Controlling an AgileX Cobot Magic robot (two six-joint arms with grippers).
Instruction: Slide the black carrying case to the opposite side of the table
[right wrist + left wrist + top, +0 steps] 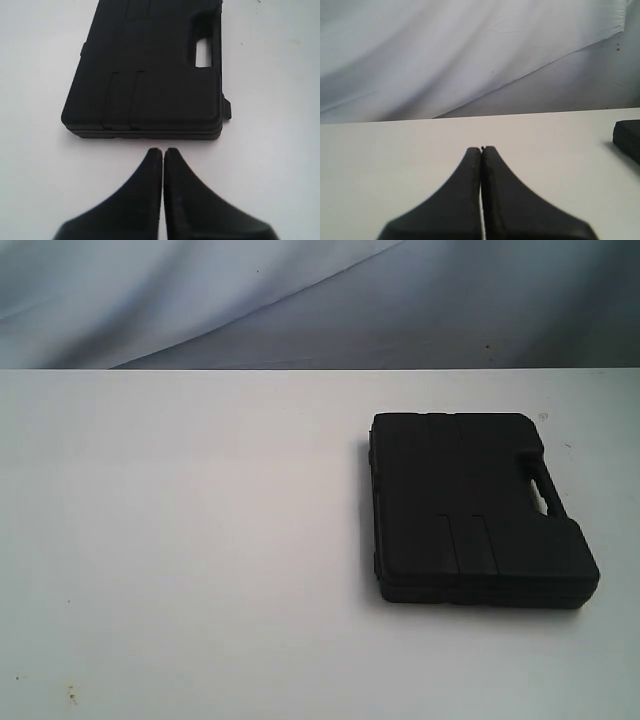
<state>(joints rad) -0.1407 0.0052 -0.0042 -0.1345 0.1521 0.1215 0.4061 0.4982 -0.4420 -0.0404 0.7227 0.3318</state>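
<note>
Both tools have their fingers pressed together with nothing between them. The left tool (481, 148) hangs well above bare white bench (395, 165), pointing toward a pale draped cloth (445, 60) behind the far edge, and only a corner of the black carrying case (628, 137) shows at the side of its view, well apart from it. The right tool (163, 150) hangs short of the case (150, 75), its tips well above the bench and not touching the case, with a narrow strip of white showing between them in its view. In the exterior view the case (470, 505) lies flat and shut on the right half of the bench (180, 540), set back from the near edge, with its handle opening (545, 490) on the side turned toward the right of that view. A few small dark specks (70, 695) mark the surface near the lower left corner.
</note>
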